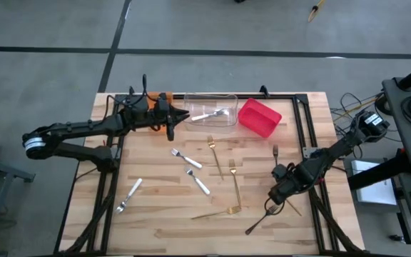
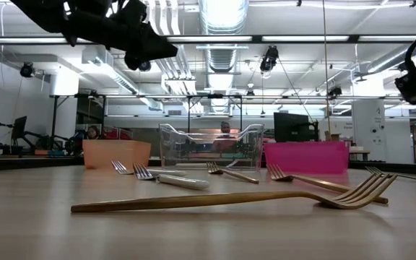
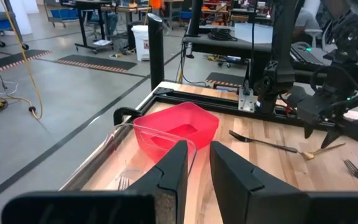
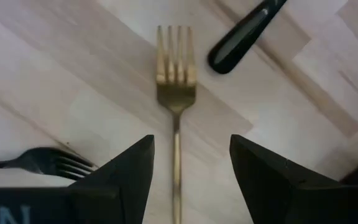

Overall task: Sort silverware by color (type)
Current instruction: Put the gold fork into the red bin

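Right gripper [image 1: 277,194] low over the desk [image 1: 155,221] near its right edge, fingers [image 4: 126,171] spread apart and holding nothing. Between them lies a gold fork [image 4: 176,93], long axis along the gripper's line of sight, tines pointing away from the wrist.

A black fork [image 4: 39,162] lies just beside one finger, tines toward the gold handle. A black handle [image 4: 244,34] lies past the tines, angled, close to them but apart.

Elsewhere on the desk:
- black fork [image 1: 261,220], diagonal, near the front right
- two gold forks [image 1: 215,155] mid-desk, tines toward the far edge
- white forks [image 1: 186,158] left of centre

Left gripper [image 1: 180,116] hangs at the far edge over the clear bin's [image 1: 223,100] left end, fingers [image 3: 173,171] slightly parted, empty. One white utensil [image 1: 209,114] lies in that bin. Red bin [image 1: 259,118] to its right.
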You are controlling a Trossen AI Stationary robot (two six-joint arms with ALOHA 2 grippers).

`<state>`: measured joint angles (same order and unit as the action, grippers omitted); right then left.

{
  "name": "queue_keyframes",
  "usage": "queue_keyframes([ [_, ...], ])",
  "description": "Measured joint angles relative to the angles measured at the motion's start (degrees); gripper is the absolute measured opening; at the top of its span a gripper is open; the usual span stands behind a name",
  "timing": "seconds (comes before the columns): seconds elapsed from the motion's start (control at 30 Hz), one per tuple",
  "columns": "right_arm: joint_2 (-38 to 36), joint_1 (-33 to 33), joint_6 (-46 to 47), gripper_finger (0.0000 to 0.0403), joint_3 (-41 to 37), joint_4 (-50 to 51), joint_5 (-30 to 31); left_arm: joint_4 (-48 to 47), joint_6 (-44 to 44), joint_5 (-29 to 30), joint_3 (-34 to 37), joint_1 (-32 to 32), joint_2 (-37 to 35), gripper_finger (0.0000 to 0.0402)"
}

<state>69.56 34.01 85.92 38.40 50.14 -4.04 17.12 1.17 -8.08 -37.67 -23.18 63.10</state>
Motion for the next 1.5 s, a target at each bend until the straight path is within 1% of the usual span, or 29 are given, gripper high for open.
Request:
queue_keyframes([
  [0.23,0.0,0.0,1.8,0.0197,-0.9,-3.2,0.9,-0.1,0.0,0.0,0.3,0.0,0.0,0.0052],
  [0.63,0.0,0.0,1.1,0.0145,-3.3,-5.6,1.3,0.0,-0.4,0.0,0.3,0.0,-0.1,0.0052],
  [0.77,0.0,0.0,1.1,0.0135,-4.6,-7.3,2.8,0.0,-0.4,0.0,0.3,0.0,-0.1,0.0052],
  [0.83,0.0,0.0,1.1,0.0131,-5.3,-9.4,4.1,0.0,-0.4,0.0,0.3,0.0,-0.1,0.0052],
  [0.9,0.0,0.0,0.3,0.0128,-6.0,-11.0,4.1,0.0,-0.4,0.0,0.3,0.0,-0.1,0.0052],
  [1.07,0.0,0.0,-0.3,0.0131,-6.5,-11.1,3.6,0.0,-0.4,0.0,0.3,0.0,-0.1,0.0052],
  [1.13,0.0,0.0,-0.8,0.0134,-6.5,-11.1,2.6,0.0,-0.4,0.0,0.3,0.0,-0.1,0.0052],
  [1.37,0.0,0.0,-0.9,0.0144,-6.2,-11.1,-5.4,0.0,-0.6,0.0,0.3,0.0,-0.1,0.0052],
  [1.5,0.1,0.0,-1.1,0.0143,-6.3,-11.3,-4.5,0.0,-0.6,0.0,0.3,0.0,-0.1,0.0052],
])
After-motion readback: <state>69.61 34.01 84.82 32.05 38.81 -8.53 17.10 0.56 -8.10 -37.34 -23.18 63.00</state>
